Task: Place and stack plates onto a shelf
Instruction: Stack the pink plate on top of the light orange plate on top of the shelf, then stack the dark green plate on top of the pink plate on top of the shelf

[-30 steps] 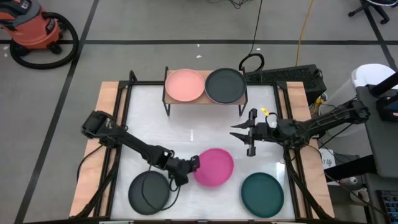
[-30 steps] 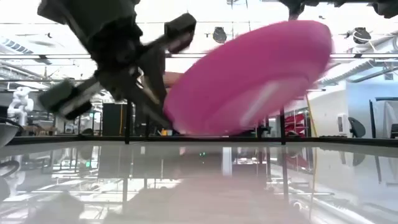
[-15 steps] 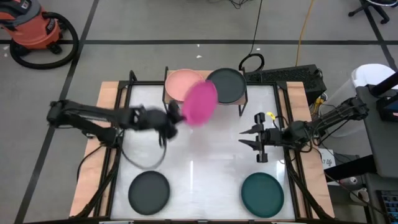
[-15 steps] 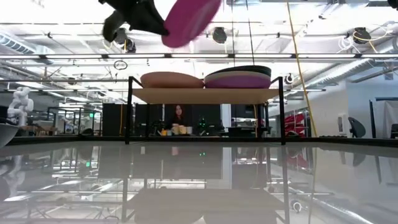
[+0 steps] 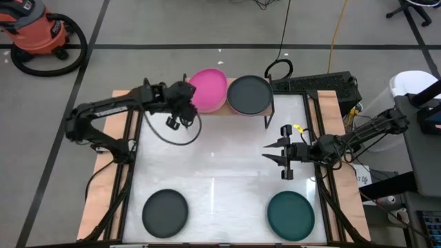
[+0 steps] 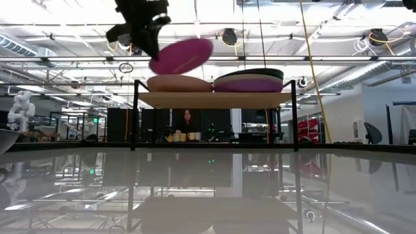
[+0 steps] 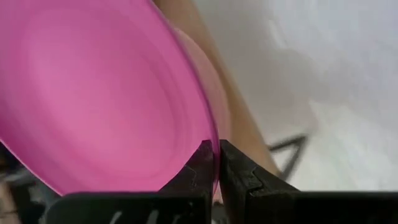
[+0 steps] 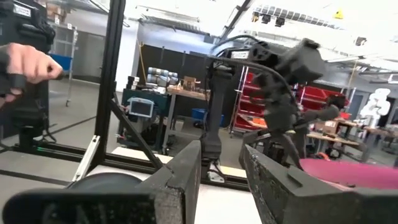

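Holding hot pink plate [image 5: 208, 88] above shelf [image 6: 214, 99] — tilted.

Bright overhead lights; glossy table [image 6: 208, 188] reflections.

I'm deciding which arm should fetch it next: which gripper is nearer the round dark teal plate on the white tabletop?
Right. The right gripper hangs high up between the round dark teal plate and the shelf. The left gripper is far across, at the shelf, holding the hot pink plate.
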`<action>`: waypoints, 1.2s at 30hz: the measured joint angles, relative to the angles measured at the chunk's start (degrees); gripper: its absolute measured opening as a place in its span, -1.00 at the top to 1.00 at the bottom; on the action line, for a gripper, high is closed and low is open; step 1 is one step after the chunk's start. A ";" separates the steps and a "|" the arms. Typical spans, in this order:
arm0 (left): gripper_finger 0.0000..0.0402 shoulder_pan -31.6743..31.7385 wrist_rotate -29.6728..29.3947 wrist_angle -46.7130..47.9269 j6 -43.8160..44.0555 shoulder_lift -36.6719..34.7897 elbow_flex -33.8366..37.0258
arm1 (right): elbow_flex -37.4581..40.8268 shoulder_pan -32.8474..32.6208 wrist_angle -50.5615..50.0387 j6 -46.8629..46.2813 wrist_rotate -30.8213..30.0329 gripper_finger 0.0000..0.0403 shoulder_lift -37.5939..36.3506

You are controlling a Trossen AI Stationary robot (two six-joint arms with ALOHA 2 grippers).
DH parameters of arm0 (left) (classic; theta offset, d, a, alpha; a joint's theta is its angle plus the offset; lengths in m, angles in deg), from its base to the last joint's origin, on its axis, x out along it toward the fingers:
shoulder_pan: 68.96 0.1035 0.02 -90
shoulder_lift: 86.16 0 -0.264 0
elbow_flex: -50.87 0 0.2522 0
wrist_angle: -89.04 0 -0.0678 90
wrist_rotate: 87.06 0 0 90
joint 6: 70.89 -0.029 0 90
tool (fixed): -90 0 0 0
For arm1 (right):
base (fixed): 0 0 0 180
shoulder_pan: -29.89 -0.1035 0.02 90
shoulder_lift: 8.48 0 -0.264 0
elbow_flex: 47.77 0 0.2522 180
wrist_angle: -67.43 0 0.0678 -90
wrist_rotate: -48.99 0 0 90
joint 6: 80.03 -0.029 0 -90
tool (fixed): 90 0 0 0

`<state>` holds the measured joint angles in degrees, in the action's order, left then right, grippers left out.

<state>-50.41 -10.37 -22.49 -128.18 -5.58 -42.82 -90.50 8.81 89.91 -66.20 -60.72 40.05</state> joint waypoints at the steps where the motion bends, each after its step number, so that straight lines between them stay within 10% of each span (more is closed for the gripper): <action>1: 0.94 0.58 0.03 1.10 0.33 1.20 -0.76 | 0.02 0.00 0.01 -0.40 0.04 0.48 0.15; 20: 0.44 0.53 -0.23 -0.52 6.88 3.38 -2.92 | 0.00 -0.04 -0.86 -1.09 0.04 0.48 0.67; 28: 0.37 -4.42 -0.19 -5.46 16.01 -4.04 -2.92 | -0.08 -0.03 -3.06 -5.37 0.02 0.48 0.63; 36: 0.37 -4.92 11.04 -18.97 26.32 -17.38 2.38 | -9.46 0.11 -25.40 -13.39 -5.89 0.48 2.68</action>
<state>-55.33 0.67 -41.45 -101.86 -22.95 -40.44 -99.96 8.92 64.51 -79.60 -66.61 42.73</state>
